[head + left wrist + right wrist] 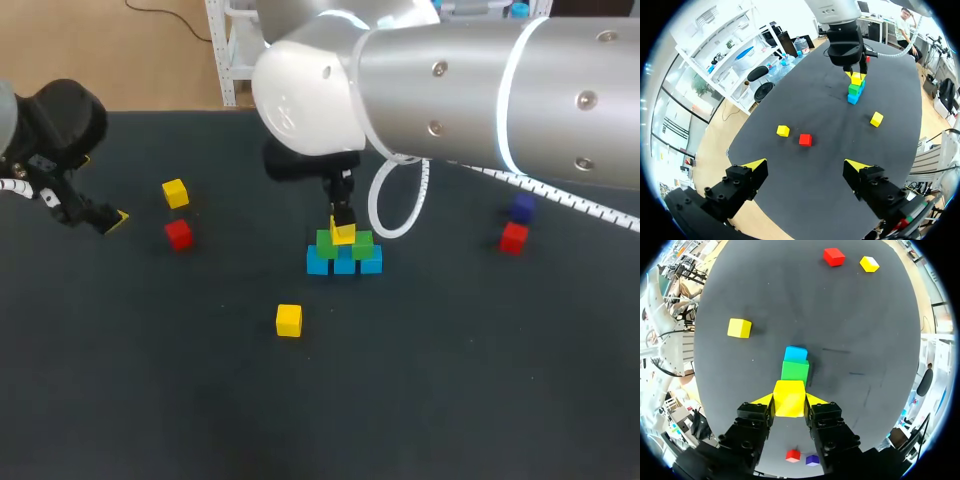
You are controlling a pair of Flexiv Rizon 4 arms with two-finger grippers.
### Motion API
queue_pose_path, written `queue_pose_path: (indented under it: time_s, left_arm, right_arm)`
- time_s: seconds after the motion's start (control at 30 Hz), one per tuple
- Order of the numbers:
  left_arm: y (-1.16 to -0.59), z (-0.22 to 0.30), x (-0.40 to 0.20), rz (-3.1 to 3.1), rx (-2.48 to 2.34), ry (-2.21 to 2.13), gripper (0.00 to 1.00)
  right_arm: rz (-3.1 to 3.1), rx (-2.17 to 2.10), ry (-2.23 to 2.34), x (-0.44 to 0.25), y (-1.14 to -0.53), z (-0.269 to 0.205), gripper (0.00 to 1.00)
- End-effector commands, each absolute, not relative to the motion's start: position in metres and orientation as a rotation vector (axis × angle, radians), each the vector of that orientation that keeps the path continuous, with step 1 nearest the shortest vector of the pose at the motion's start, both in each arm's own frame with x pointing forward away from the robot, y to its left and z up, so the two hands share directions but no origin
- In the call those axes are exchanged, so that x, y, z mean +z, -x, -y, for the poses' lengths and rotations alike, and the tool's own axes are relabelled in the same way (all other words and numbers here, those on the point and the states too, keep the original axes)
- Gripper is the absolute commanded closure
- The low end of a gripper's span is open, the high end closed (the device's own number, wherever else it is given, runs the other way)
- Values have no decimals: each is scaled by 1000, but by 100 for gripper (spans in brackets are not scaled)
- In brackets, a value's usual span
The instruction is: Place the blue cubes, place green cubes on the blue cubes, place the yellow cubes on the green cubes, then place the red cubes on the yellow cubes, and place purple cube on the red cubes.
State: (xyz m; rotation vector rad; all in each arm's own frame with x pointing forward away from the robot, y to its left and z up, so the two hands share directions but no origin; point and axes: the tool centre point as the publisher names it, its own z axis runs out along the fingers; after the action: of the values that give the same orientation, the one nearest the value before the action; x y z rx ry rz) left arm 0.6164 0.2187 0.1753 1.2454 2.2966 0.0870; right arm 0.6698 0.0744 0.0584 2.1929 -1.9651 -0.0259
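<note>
The dark matte table (pixel 450 400) is carrying everything. The thick silver right arm (pixel 480 90) is reaching in from the right past the middle. Its black right gripper (pixel 789 401) is pointing down over the build, its fingers closed just far enough to be pinching a small yellow cube (pixel 789 394) by two opposite faces. The black left arm (pixel 50 130) is sitting at the table's left side, well apart from the build; the left gripper (pixel 806 165) is gaping wide and gripping nothing. The build is standing mid-table: three blue cubes (pixel 345 263) are sitting close side by side in a row, its long axis running left to right across the head view, with two green cubes (pixel 326 243) on top along the same line. The held cube is sitting square to the fingers above the green pair's middle; whether it is touching them cannot be told. A loose yellow cube (pixel 175 193) is lying near the left gripper with a red cube (pixel 178 234) just beside it. A second loose yellow cube (pixel 289 320) is lying on the robot's side of the build. Another red cube (pixel 513 238) and a purple cube (pixel 521 208) are sitting just beside each other at the right.
</note>
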Motion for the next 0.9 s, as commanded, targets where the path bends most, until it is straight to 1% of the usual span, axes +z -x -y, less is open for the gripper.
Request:
queue_pose_path:
  time_s: [0.03,0.9]
  left_arm:
    - [-617,-220,175,-2294,83,-1248,0]
    - [-617,-220,175,-2294,83,-1248,0]
  right_arm:
    - [1966,-32,-2194,57,-669,-73,100]
    - [1970,-26,-2208,64,-671,-75,100]
